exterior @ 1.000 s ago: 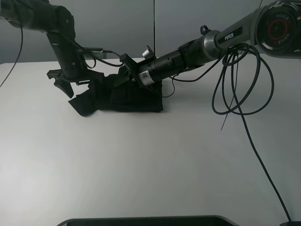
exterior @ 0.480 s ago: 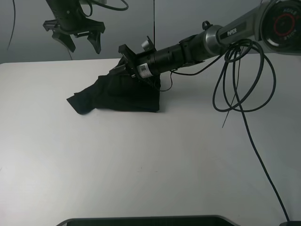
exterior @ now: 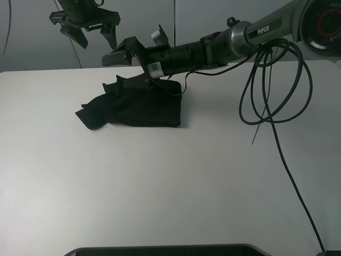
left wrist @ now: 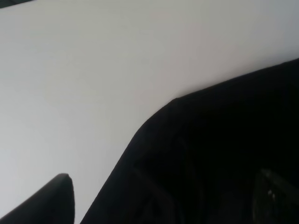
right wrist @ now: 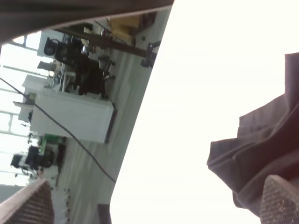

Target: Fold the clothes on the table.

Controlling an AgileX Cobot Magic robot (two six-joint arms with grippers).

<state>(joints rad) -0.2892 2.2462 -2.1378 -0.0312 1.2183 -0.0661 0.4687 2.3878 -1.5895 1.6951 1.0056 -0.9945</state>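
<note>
The black T-shirt point(exterior: 138, 109) lies in a folded bundle at the back of the white table point(exterior: 176, 181), its print hidden. My left gripper point(exterior: 90, 33) is open and empty, high above the shirt's left end. In the left wrist view the left gripper point(left wrist: 168, 200) looks down on the shirt point(left wrist: 224, 154) and bare table point(left wrist: 93, 70). My right gripper point(exterior: 116, 69) reaches in from the right, open and empty, just above the shirt's top edge. In the right wrist view the right gripper point(right wrist: 154, 205) has its jaws wide apart, and the shirt point(right wrist: 261, 149) lies beside one fingertip point(right wrist: 282, 200).
Black cables point(exterior: 266, 85) hang in loops from the right arm point(exterior: 229, 45) down over the table's right side. A dark edge point(exterior: 160, 249) runs along the table's front. A grey wall point(exterior: 213, 16) stands behind. A room with furniture point(right wrist: 74, 84) shows past the table's edge.
My left gripper has risen from the shirt's left end to high above it. My right gripper has opened, let go of the shirt and lifted a little.
</note>
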